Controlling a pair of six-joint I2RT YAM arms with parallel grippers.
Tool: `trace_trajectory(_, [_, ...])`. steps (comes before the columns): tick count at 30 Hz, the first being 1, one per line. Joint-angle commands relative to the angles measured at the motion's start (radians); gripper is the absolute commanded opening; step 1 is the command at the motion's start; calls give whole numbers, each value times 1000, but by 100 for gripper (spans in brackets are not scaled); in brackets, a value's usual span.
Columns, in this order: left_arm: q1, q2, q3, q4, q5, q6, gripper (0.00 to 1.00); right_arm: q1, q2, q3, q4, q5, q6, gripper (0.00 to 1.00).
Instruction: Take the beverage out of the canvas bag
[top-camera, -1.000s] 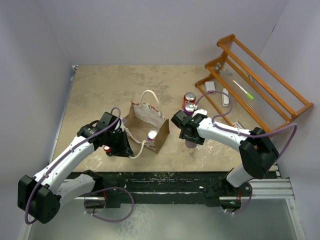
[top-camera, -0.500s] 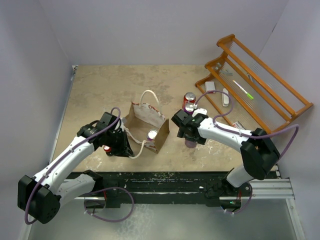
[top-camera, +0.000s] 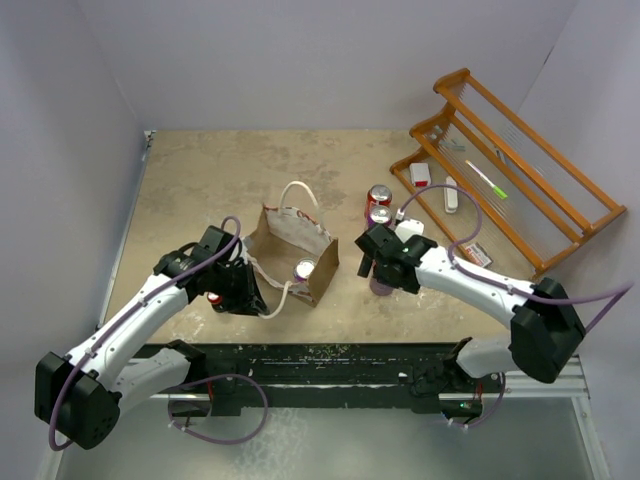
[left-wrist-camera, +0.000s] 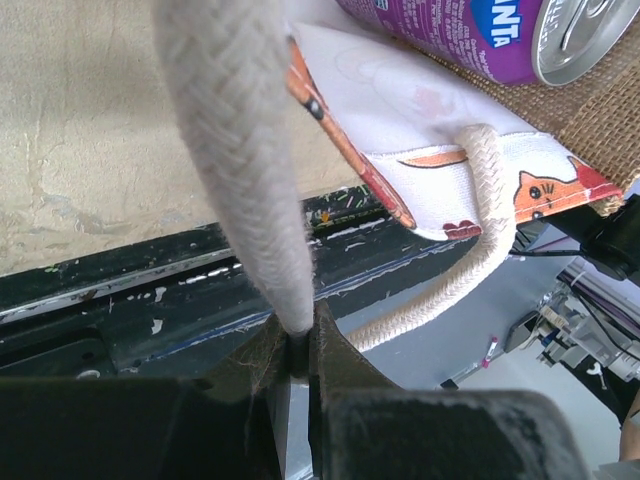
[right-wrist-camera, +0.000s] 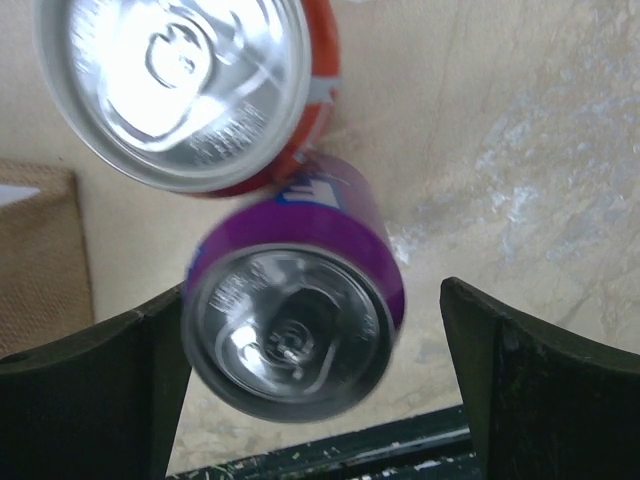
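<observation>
My right jaws are spread wide, one on each side of a purple can (right-wrist-camera: 295, 335). They do not touch it. The can looks to stand on the tan surface (right-wrist-camera: 520, 150), just beside a red can (right-wrist-camera: 185, 90) and apart from the canvas bag (top-camera: 285, 235). So I think this can is out of the bag and nothing grips it.

To do this step well, I want to lift the right arm (top-camera: 470, 280) straight up first. If I swing sideways too soon, a jaw may bump the purple can and knock it into the red one. I should turn toward the bag only when the jaws are above the can tops.

My left jaws are pressed together on one white rope handle (left-wrist-camera: 240, 150) of the bag. The rope looks slack. I think my hold can still stop the bag from sliding far. I should hold on and not pull hard, or the bag may tip over.

Inside the bag is another purple can (left-wrist-camera: 470, 35). From above, its silver top (top-camera: 305, 269) shows in the near corner. That drink is the one left to get. I should come down from above with wide jaws and stay clear of the other handle (top-camera: 300, 193).
</observation>
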Motion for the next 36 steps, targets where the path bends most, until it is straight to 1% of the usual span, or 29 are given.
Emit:
trace_trajectory(1, [3,-13,-7,10,22,-2,0,-3,-107,-65,47,-53,-18,100])
trace_trajectory(4, [3,-10,-9,13,24,1,0,-4,-195,-113,125,-107,-69,100])
trace_trajectory(8, [3,2,-6,18,29,11,0,-3,-290,-129,140,-86,-115,100])
trace_trajectory(13, [3,12,1,22,31,18,0,-3,-331,-50,101,-12,-223,100])
trace_trajectory(16, [3,18,5,26,34,21,0,-3,-311,40,102,-6,-347,100])
trace_trajectory(18, [3,20,6,29,34,23,0,-3,-284,138,119,-41,-439,100])
trace_trajectory(19, [3,22,6,29,33,23,0,-3,-265,175,161,-57,-507,100])
trace_trajectory(22, [3,26,8,36,30,21,0,-1,-200,277,218,-301,-660,100])
trace_trajectory(24, [3,27,7,43,30,18,0,7,-149,329,243,-452,-706,100])
trace_trajectory(25, [3,30,7,46,29,15,0,18,-123,358,248,-498,-711,100])
trace_trajectory(27, [3,31,7,51,29,9,0,51,-58,418,244,-540,-719,100])
trace_trajectory(30, [3,29,5,55,24,-1,0,126,25,519,215,-548,-754,100])
trace_trajectory(31, [3,27,5,55,22,-3,0,161,59,552,193,-526,-771,100])
trace_trajectory(33, [3,24,4,54,19,-9,0,194,130,621,133,-480,-802,100])
trace_trajectory(36, [3,19,2,53,15,-16,0,228,245,707,12,-362,-818,100])
